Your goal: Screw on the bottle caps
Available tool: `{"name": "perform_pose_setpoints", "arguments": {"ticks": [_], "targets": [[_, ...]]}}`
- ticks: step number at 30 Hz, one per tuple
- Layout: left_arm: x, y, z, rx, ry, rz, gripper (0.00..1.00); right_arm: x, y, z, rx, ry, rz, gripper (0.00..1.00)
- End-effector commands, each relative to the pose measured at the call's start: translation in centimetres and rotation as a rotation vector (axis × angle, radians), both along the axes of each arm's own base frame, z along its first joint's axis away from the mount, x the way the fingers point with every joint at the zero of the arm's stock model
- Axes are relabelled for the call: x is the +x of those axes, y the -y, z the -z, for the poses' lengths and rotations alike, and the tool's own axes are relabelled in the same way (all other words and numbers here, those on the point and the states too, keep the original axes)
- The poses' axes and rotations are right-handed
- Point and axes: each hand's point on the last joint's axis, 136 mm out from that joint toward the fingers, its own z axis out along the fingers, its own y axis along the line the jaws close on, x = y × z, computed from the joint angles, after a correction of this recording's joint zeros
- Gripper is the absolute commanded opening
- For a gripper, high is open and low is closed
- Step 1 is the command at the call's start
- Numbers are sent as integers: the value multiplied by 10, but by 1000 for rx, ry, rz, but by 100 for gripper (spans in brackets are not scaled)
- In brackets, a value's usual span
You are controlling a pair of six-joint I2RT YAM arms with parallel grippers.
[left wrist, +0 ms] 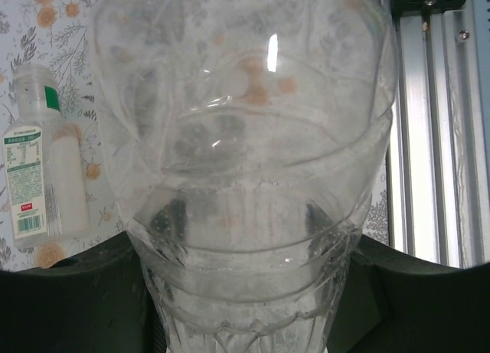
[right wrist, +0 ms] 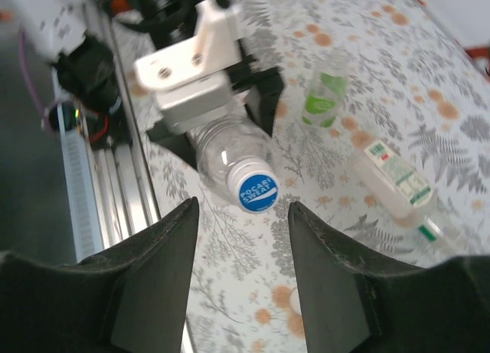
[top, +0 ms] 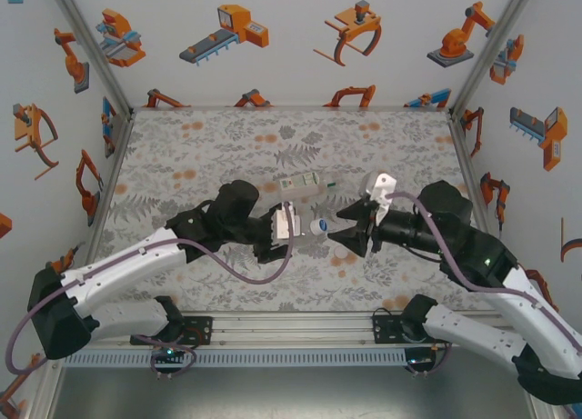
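The left hand (top: 293,230) is clamped on a clear bottle (top: 305,226), holding it level above the surface (top: 182,164) with the neck pointing toward the right arm. From the left wrist camera the ribbed, transparent plastic of this bottle's body fills most of the frame between the dark fingers (left wrist: 69,292), and it looks empty: the flowered print shows straight through its walls. On the neck sits a cap (right wrist: 255,191), a small round disc with a white rim and a blue top printed "POCARI SWEAT".

The right hand (right wrist: 241,269) faces that cap with its two dark fingers (right wrist: 157,276) apart. The cap lies in line with the gap between them, just beyond the tips, with free space on either side, and neither finger touches it.

Farther out, a labelled bottle (top: 305,184) lies on its side on the surface just beyond the two hands. It is slim and cloudy-white, with a white-and-green printed label and a green ring at the neck; its contents cannot be made out. Near it stands a small green bottle (right wrist: 325,100), blurred, apparently upright.

The surface is a cloth with grey ferns and orange blossoms. A ridged aluminium rail (left wrist: 429,138) runs along its near edge.
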Motion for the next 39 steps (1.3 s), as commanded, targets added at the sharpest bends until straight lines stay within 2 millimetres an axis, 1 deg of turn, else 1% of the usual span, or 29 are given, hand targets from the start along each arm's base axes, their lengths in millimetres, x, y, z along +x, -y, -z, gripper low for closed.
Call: {"name": "perform_pose_setpoints", "arguments": {"ticks": [1,4,8,12,17,20,23,29,39], "targets": [[-13,-1,-17,-45,1,58,0,-25,-10,5,-62,172,-227,51],[-20,-3,-18,-53,-7,87,0,-21,-16,9,-88,203,-247,51],[-25,-6,-18,-57,-2,105,0,-21,-24,8,-81,200,-284,51],[-25,-9,-19,-46,-4,98,0,-17,-30,12,-84,192,-294,52],[-23,-11,-16,-27,0,90,0,-20,-35,7,-59,189,-325,51],[-22,-10,-13,-19,4,89,0,-20,-36,1,-36,198,-326,50],[-21,-8,-14,-18,4,91,0,-19,-36,-1,-32,199,-322,47],[-18,-6,-13,-12,8,90,0,-18,-35,4,-53,184,-307,44],[-19,-7,-18,-24,19,91,0,-14,-32,13,-83,170,-277,45]]}}
